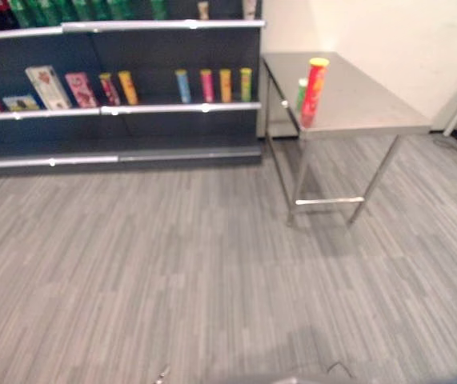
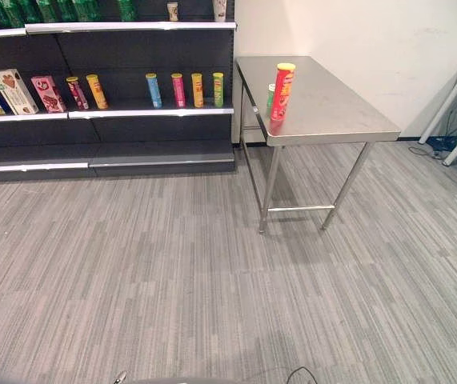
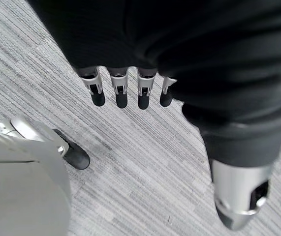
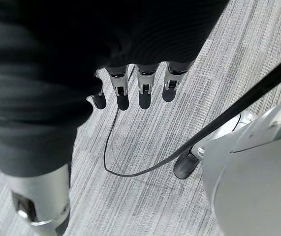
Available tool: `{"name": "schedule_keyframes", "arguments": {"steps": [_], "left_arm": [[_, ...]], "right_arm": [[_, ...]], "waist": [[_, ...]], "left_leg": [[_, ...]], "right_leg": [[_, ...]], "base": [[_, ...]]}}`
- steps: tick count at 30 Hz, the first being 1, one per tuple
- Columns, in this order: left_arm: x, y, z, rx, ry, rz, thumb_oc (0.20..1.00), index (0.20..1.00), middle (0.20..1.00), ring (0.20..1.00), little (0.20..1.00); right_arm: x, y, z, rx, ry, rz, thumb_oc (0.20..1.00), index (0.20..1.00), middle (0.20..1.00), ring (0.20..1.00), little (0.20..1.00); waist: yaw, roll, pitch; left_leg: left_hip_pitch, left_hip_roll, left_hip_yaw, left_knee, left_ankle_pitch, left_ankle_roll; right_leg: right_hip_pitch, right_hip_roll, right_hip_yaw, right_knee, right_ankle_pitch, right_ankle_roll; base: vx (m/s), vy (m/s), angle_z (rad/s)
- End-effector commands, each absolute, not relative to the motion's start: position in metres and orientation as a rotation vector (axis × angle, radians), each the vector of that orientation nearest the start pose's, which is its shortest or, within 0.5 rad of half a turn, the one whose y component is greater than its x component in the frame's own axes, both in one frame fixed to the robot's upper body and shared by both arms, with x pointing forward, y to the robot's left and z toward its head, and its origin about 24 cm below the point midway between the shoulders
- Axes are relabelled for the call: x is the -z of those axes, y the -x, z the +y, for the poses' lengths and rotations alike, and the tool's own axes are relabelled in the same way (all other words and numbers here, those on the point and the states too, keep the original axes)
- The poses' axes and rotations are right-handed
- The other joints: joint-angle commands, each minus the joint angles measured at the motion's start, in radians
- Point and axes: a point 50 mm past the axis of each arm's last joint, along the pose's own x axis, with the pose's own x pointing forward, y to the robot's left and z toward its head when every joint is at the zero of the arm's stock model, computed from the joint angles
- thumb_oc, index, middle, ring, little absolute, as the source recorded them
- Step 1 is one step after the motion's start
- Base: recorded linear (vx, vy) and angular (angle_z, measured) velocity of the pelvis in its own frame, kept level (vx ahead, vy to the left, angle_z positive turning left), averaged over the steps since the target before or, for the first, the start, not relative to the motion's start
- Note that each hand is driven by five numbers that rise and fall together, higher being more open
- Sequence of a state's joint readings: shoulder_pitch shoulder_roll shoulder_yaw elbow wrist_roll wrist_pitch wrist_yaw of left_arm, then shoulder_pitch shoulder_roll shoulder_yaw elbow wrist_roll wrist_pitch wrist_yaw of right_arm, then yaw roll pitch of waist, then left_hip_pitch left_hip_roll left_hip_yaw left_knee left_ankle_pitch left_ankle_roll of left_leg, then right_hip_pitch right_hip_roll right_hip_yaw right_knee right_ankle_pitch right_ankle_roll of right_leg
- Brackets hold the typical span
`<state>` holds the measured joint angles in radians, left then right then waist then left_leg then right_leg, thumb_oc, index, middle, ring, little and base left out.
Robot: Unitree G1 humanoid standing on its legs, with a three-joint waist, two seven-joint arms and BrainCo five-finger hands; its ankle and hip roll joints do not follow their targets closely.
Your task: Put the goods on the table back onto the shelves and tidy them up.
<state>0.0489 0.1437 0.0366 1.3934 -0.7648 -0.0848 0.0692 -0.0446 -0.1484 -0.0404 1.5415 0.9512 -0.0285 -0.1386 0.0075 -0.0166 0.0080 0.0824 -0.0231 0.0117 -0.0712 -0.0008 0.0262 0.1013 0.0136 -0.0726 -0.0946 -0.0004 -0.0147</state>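
A tall red can with a yellow lid [image 2: 282, 91] stands upright near the front left edge of the steel table [image 2: 332, 112]. A smaller green can [image 2: 270, 96] stands just behind it, partly hidden. The dark shelves [image 2: 100, 112] to the left carry a row of slim cans [image 2: 183, 90] and several boxes [image 2: 14, 91]. My left hand [image 3: 125, 88] hangs over the grey floor with straight fingers and holds nothing. My right hand [image 4: 135, 88] hangs likewise, fingers straight and empty. Both hands are far from the table.
Grey striped carpet [image 2: 172, 272] stretches between me and the shelves and table. Green bottles [image 2: 44, 10] line the top shelf. A white table leg [image 2: 452, 120] and cables stand at the far right by the wall.
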Motion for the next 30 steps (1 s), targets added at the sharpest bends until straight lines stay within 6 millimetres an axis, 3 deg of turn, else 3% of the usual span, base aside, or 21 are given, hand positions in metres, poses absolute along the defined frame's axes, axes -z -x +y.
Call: {"name": "schedule_keyframes", "arguments": {"steps": [1,18,30], "left_arm": [[0.175,-0.054,0.205,-0.715,0.469,1.228,1.000,1.000,1.000,1.000,1.000],[0.174,-0.070,0.196,-0.618,0.430,1.213,1.000,1.000,1.000,1.000,1.000],[0.174,-0.068,0.200,-0.602,0.405,1.222,1.000,1.000,1.000,1.000,1.000]], "right_arm": [[0.176,-0.041,-0.203,0.874,-0.518,1.366,1.000,1.000,1.000,1.000,1.000],[0.176,-0.050,-0.200,0.727,-0.368,1.378,1.000,1.000,1.000,1.000,1.000],[0.175,-0.058,-0.201,0.625,-0.282,1.370,1.000,1.000,1.000,1.000,1.000]], "waist": [[-0.001,-0.022,-0.024],[-0.020,-0.027,-0.027],[-0.023,-0.028,-0.024]], "left_leg": [[0.027,0.030,-0.089,-0.016,-0.060,-0.047],[0.040,0.041,-0.078,-0.016,-0.066,-0.049],[0.040,0.045,-0.081,-0.016,-0.065,-0.050]], "right_leg": [[-0.019,-0.069,-0.007,0.007,0.021,0.075],[-0.011,-0.059,0.012,0.007,0.016,0.069],[-0.013,-0.051,0.020,0.007,0.013,0.065]], "base": [[0.00,0.000,0.00],[0.00,0.000,0.00],[0.00,-0.001,0.00]]}}
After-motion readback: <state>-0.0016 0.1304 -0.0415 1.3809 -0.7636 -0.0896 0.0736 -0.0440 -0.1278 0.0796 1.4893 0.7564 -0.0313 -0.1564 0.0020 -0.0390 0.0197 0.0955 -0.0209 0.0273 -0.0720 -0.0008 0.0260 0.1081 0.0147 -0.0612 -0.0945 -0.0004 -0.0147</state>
